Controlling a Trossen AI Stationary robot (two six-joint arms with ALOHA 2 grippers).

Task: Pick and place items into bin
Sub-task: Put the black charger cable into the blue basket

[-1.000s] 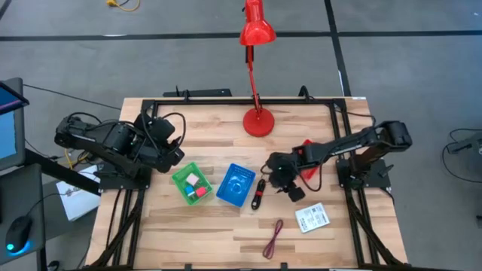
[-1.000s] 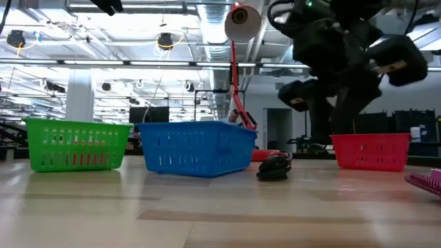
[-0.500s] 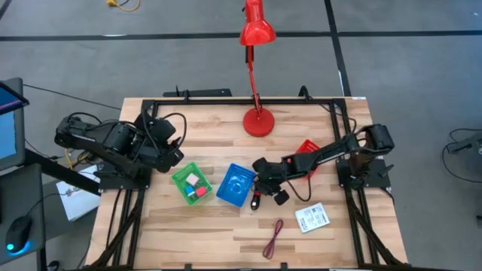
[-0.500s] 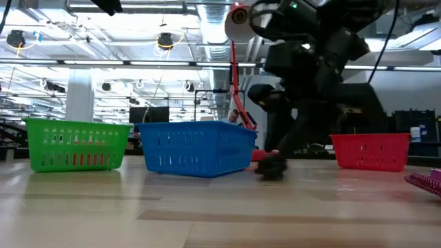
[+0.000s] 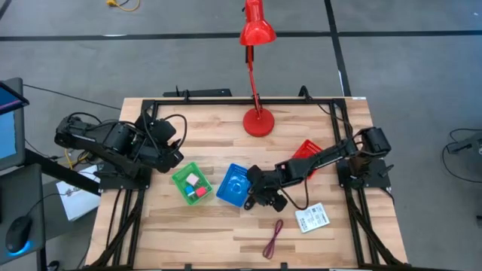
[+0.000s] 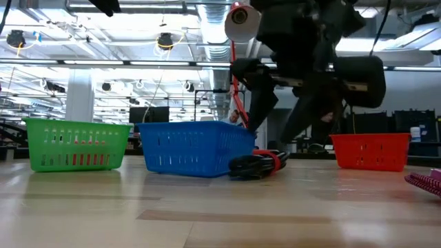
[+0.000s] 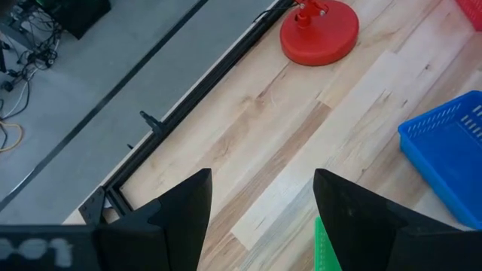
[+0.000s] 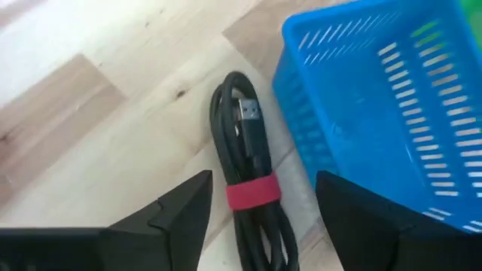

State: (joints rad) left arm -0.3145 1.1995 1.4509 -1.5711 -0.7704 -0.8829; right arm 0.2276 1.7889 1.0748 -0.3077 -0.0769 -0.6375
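Right tool [image 5: 257, 197] hovers over the black cable bundle [image 8: 247, 178], fingers [image 8: 175, 222] spread to either side of it and not clamped. I see the bundle lying on the worktop [image 5: 196, 233], tied with a red band, just beside the blue bin [image 5: 236, 184]. Three cubes sit in the green bin [image 5: 190, 184]. Nearer the worktop's front edge lie the dark red cord [image 5: 273, 239] and the white packet [image 5: 312, 218]. Left tool [image 7: 260, 218] waits released beside the green bin.
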